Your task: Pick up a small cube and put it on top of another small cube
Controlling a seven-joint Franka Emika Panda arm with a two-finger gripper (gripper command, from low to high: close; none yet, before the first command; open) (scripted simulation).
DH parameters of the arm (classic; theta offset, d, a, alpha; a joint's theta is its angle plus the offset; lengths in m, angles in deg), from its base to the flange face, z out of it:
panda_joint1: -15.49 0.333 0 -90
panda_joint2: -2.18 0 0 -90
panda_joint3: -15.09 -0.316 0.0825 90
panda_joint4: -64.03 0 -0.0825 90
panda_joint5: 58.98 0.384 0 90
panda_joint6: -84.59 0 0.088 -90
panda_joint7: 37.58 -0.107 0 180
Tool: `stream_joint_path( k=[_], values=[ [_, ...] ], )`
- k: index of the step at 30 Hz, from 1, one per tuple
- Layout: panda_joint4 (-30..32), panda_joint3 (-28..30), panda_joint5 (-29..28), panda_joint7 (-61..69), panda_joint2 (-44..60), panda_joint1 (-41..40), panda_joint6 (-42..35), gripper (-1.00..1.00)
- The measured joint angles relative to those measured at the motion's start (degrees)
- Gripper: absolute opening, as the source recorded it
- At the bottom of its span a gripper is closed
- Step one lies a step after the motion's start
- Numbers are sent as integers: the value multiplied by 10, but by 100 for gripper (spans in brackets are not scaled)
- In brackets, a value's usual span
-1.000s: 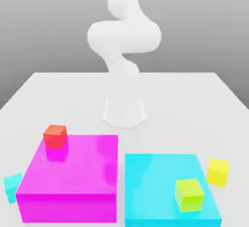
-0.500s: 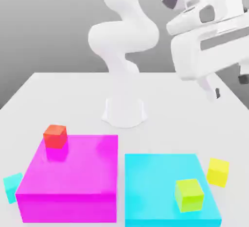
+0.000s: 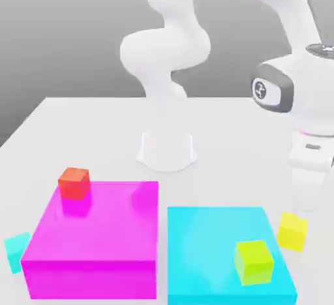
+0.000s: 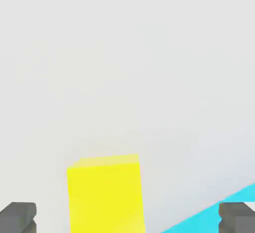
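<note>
Your pincer (image 4: 127,218) hangs wide open just above the yellow small cube (image 3: 292,231) on the bench (image 3: 98,134), nothing gripped.

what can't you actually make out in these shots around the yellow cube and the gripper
- Yellow cube: its lower part is cut off by the hand view's edge.
- Gripper: open; just the two fingertips show at that edge.
- Teal cube: in the exterior view the magenta block hides one side.

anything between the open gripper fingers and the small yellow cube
Nothing: in the hand view the small yellow cube sits on bare white table between the two spread dark fingertips, with empty gaps either side.
</note>
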Motion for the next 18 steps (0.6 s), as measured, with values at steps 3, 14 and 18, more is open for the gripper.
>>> stream_joint_path(
  k=[3,14,18],
  values=[
    [-6,9,-18,-9,48,9,39,0],
    [-17,13,-23,-13,114,13,91,-100],
    [-7,10,-21,-10,55,10,45,-100]
  ],
)
